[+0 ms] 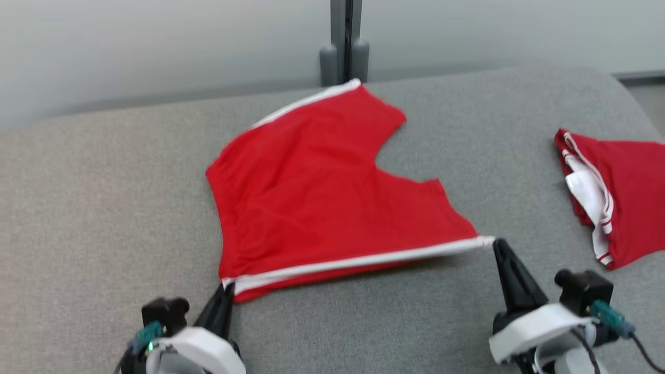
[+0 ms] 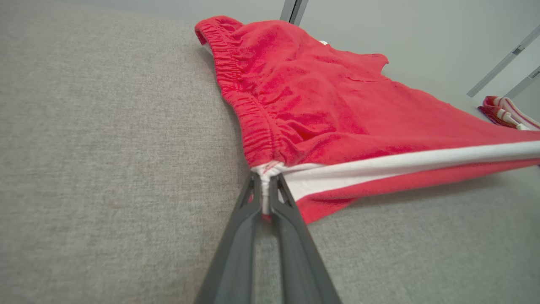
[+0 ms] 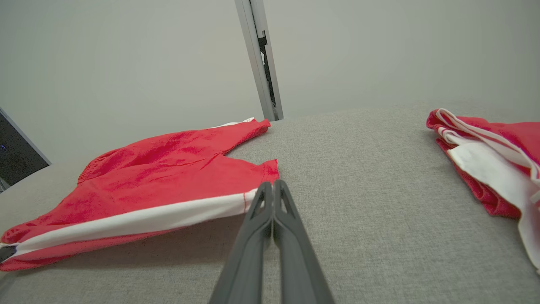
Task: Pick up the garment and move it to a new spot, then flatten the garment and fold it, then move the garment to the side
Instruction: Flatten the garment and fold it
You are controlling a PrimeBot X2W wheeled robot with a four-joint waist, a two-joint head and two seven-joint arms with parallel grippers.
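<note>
**Garment (image 1: pixel 322 197) held taut by its near corners**

The red shorts with white side stripes lie spread across the middle of the grey cushion (image 1: pixel 93 218). The left gripper (image 2: pixel 265 185) is clamped on the near-left waistband corner. The right gripper (image 3: pixel 273 188), jaws pressed together, pinches the near-right hem corner. The near striped edge runs taut between them, raised off the cushion. A second red garment (image 1: pixel 623 197) lies at the right

A grey fabric surface (image 1: pixel 104 208) lay in front; beyond its far edge stood a pale wall (image 1: pixel 156 41) and a grey post (image 1: pixel 345 31).
</note>
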